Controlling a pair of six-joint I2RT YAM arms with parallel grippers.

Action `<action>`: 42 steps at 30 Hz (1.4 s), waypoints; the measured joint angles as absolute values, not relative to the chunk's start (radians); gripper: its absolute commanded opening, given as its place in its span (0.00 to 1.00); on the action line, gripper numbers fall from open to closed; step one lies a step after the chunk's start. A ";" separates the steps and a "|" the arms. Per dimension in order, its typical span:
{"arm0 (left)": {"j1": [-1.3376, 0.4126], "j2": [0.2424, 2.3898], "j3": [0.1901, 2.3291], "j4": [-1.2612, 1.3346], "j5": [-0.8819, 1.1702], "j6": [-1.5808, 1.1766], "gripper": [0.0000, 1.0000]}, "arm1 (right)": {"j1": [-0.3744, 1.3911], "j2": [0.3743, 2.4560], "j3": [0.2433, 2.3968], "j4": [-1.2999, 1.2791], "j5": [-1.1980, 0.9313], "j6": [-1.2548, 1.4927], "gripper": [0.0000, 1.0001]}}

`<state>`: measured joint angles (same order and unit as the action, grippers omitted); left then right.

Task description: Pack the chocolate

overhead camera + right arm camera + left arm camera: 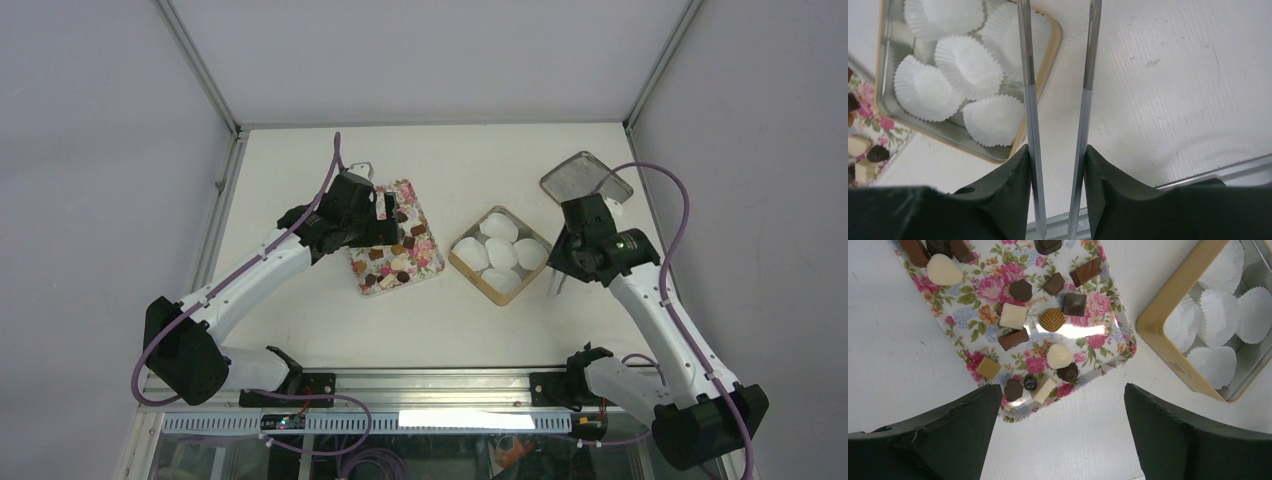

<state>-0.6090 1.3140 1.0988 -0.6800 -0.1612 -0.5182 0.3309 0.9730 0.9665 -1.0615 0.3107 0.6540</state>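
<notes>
Left hand (1060,402): jaws spread fully, holding nothing, pointing down above the tabletop (450,320). The chocolate (1020,290) lies scattered on the floral tray (973,295) just beyond its fingertips. Right hand (1057,152): closed on slim metal tongs (1028,75), arm bent, with the tin (1050,55) of paper cups (968,65) just to its left.

Jaws of the left arm (250,275) gape; right arm (655,305) jaws pinch tongs (1091,50).
</notes>
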 measured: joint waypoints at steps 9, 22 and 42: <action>-0.498 1.305 1.142 -0.762 -0.178 -0.504 0.99 | 0.529 1.087 1.113 -1.009 0.049 0.418 0.00; -0.167 1.276 1.145 -0.854 -0.060 -0.567 0.99 | 1.180 1.266 0.980 -0.687 0.071 0.146 0.00; -0.156 1.267 1.120 -0.869 0.010 -0.577 0.99 | 1.221 1.397 0.820 -0.614 0.177 0.294 0.00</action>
<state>-0.1558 1.2667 1.1198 -0.8688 0.0101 -0.5770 1.2209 1.3972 0.8196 -0.6136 0.1768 0.2939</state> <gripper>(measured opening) 0.991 0.410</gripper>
